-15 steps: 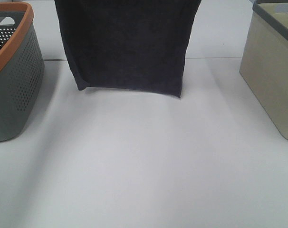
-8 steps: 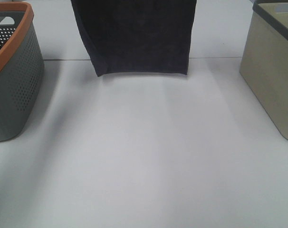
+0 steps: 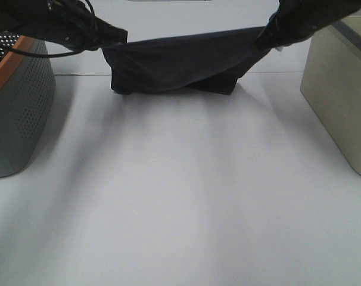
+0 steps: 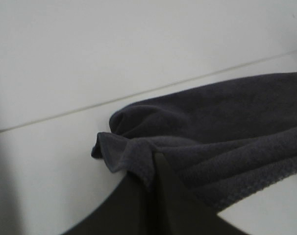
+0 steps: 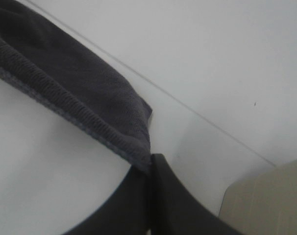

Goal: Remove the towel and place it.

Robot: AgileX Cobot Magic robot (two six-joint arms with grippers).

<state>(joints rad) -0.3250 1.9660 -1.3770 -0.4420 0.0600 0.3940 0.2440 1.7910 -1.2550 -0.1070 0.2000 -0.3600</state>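
The dark navy-grey towel [image 3: 180, 62] hangs stretched between my two grippers at the far middle of the white table, its lower fold resting on the surface. My left gripper [image 3: 118, 37] is shut on the towel's left corner, which shows bunched in the left wrist view [image 4: 138, 156]. My right gripper [image 3: 265, 37] is shut on the right corner, and the hem runs into its fingers in the right wrist view [image 5: 138, 159]. The towel's white tag shows just below my right gripper.
A grey perforated basket with an orange rim [image 3: 16, 101] stands at the left edge. A beige bin with a dark rim [image 3: 341, 89] stands at the right; its corner shows in the right wrist view [image 5: 271, 200]. A seam line crosses the table [image 3: 67, 75] behind the towel.
The towel hung tall with both grippers above the frame. Both grippers have come down into view and the towel's lower edge now rests folded on the table.
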